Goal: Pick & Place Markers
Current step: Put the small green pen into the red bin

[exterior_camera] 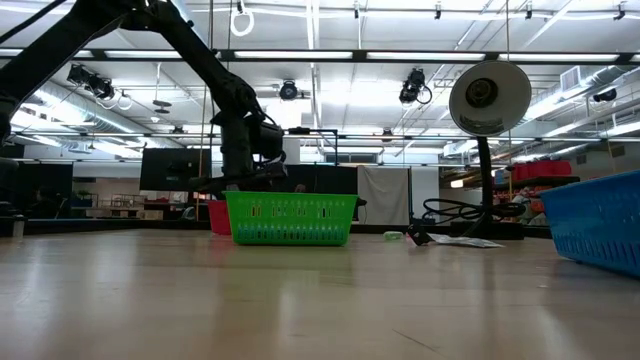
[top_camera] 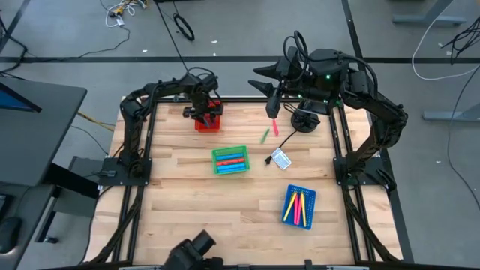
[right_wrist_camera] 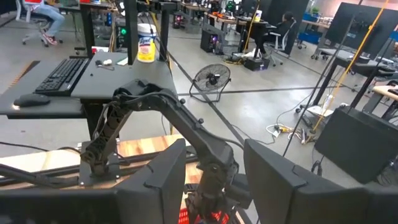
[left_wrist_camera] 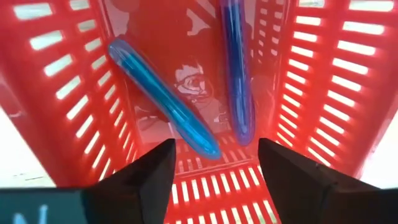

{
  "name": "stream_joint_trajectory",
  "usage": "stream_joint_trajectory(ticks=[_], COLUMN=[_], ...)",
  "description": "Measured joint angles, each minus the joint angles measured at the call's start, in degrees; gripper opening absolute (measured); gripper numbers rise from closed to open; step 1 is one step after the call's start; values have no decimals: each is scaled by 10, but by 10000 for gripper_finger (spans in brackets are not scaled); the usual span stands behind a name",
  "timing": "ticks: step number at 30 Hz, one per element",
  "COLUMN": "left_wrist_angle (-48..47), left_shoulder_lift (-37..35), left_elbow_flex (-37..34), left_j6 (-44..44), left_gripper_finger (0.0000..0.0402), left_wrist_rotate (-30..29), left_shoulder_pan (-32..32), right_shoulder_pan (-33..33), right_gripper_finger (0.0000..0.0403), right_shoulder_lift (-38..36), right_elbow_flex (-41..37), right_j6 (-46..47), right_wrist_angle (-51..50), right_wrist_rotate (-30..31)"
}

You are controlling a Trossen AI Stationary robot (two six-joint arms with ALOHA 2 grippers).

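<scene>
Two blue markers (left_wrist_camera: 163, 99) (left_wrist_camera: 237, 74) lie on the floor of the red tray (top_camera: 209, 120) at the table's far left. My left gripper (left_wrist_camera: 214, 168) points down into this tray, open; its fingers stand on either side of the near end of one blue marker, apart from it. A pink marker (top_camera: 274, 126) and a green marker (top_camera: 265, 136) lie loose on the table. My right gripper (top_camera: 260, 79) hangs high over the far edge, pointing level toward the left arm, open, with nothing between its fingers (right_wrist_camera: 163, 180).
A green tray (top_camera: 229, 160) with markers stands mid-table; a blue tray (top_camera: 299, 206) with pink and yellow markers is near right. A white-and-blue card (top_camera: 281, 159) lies beside the loose markers. A round lamp (exterior_camera: 490, 95) stands at the far right, its base (top_camera: 304, 120) on the table.
</scene>
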Motion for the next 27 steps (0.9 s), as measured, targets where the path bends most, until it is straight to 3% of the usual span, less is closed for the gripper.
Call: stream_joint_trajectory(ticks=[7,14,27], left_wrist_angle=[-1,7,22], left_shoulder_lift=[-27,-115,-290], left_elbow_flex=[0,0,0], left_j6=[62,109,222], left_gripper_finger=[246,247,247], left_wrist_rotate=[12,-67,-63], left_shoulder_pan=[9,1,-49], right_shoulder_pan=[0,-2,-2], right_gripper_finger=[162,162,162], right_shoulder_lift=[0,0,0], right_elbow_flex=[0,0,0], right_j6=[0,0,14], right_wrist_angle=[-2,-1,1], right_wrist_rotate=[1,35,37])
